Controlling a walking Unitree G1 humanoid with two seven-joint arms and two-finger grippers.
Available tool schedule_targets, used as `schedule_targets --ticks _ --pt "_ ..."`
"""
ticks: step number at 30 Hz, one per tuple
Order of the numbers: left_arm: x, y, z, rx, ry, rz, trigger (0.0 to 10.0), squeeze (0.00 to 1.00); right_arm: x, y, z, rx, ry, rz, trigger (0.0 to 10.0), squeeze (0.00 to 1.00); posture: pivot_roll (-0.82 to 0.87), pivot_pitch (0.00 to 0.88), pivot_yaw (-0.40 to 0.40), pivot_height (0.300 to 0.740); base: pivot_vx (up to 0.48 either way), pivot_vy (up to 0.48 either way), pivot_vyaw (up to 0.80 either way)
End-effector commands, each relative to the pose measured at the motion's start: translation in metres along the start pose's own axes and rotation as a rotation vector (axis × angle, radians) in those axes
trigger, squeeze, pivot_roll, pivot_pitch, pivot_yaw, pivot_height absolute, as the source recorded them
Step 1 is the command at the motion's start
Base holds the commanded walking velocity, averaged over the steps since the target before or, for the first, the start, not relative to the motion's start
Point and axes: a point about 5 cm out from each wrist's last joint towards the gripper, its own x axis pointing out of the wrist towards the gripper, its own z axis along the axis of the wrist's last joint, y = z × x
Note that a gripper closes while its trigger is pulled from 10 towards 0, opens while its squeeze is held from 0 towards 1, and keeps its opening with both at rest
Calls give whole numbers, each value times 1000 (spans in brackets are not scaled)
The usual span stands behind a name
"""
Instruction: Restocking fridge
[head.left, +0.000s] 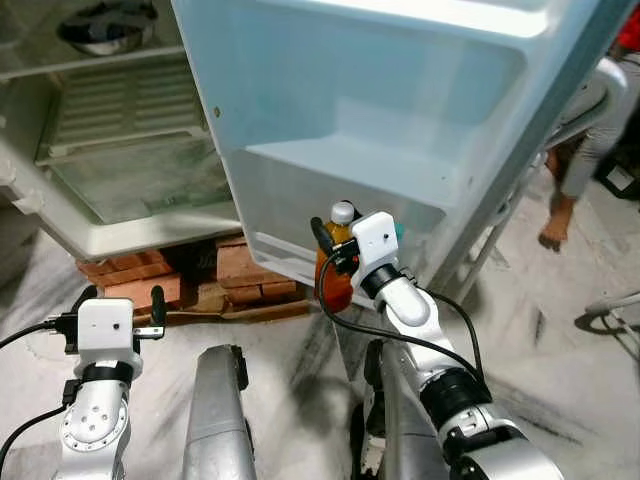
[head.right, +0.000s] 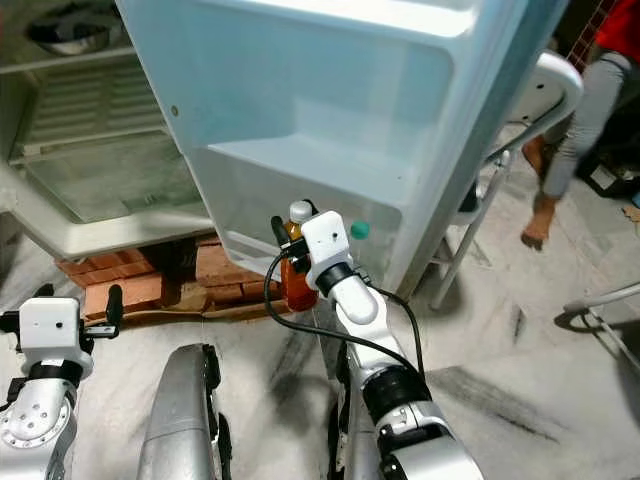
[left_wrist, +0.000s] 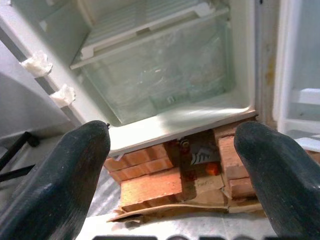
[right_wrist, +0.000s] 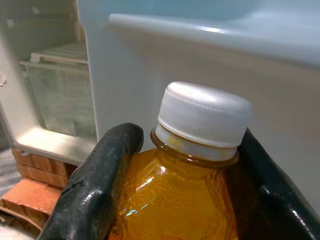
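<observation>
We see our right gripper (head.left: 330, 250), jaws clamped on the orange bottle (head.left: 338, 268) just before the fridge door (head.left: 370, 130), while our left gripper (head.left: 118, 303) hangs low, jaws wide.

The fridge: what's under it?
Red bricks stacked under the fridge base, resting on flattened cardboard. A small dark gap between the stacks holds something I can't identify. How far back the bricks run is hidden by the cabinet.

Silver arms — 2 black fingers (right_wrist: 95, 190).
</observation>
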Motion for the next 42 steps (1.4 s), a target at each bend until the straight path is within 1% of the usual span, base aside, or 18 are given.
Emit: schedule_targets --ticks 1,5,6,8,11,12,13,14,17,18,20,23,25,28,29,35,39,42 --pt "-2 4 0 8 9 12 10000 0 5 5 7 4 -42 12 10000 0 108 201 4 533 0 0 0" --pt "-2 -3 1 14 2 -1 10000 0 20 8 23 -34 -100 24 10000 0 113 207 3 533 0 0 0" --pt "0 -9 4 32 -15 -21 10000 0 29 7 37 -93 -158 13 10000 0 116 207 1 533 0 0 0" --pt "0 -9 4 32 -15 -21 10000 0 29 7 37 -93 -158 13 10000 0 116 207 1 533 0 0 0" --pt "1 -9 5 32 -16 -19 10000 0 34 5 47 -188 -211 -14 10000 0 115 207 1 533 0 0 0" --pt "1 -9 5 31 -14 -18 10000 0 36 4 51 -246 -226 -27 10000 0 115 210 -1 533 0 0 0" --pt "1 -9 5 31 -14 -18 10000 0 36 4 51 -246 -226 -27 10000 0 115 210 -1 533 0 0 0" --pt "2 -10 6 32 -15 -18 10000 0 37 5 47 -309 -210 -38 10000 0 117 215 -3 533 0 0 0" --pt "2 -10 6 32 -16 -19 10000 0 37 6 44 -341 -195 -40 10000 0 118 216 -3 533 0 0 0" --pt "2 -11 7 32 -20 -20 10000 0 35 8 35 -448 -169 -46 10000 0 128 226 -8 533 0 0 0" --pt "2 -11 7 32 -20 -20 10000 0 35 8 35 -448 -169 -46 10000 0 128 226 -8 533 0 0 0" --pt "-1 -13 9 37 -25 -18 10000 0 34 18 25 -610 -171 -22 10000 0 142 240 -14 533 0 0 0" --pt "-1 -13 9 37 -25 -18 10000 0 34 18 25 -610 -171 -22 10000 0 142 240 -14 533 0 0 0" --pt "-4 -13 10 41 -28 -18 10000 0 32 24 20 -660 -171 12 10000 0 154 264 -22 533 0 0 0" --pt "-6 -14 12 46 -31 -19 10000 0 29 29 15 -708 -182 44 10000 0 161 275 -25 533 0 0 0" --pt "-13 -14 15 65 -38 -19 10000 0 25 39 14 -781 -251 87 10000 0 176 312 -35 533 0 0 0" --pt "-19 -12 14 75 -31 -17 10000 0 25 41 11 -740 -225 103 10000 0 178 331 -38 533 0 0 0" --pt "-25 -12 12 80 -15 -17 10000 0 26 38 13 -811 -269 56 10000 0 179 356 -36 533 0 0 0"
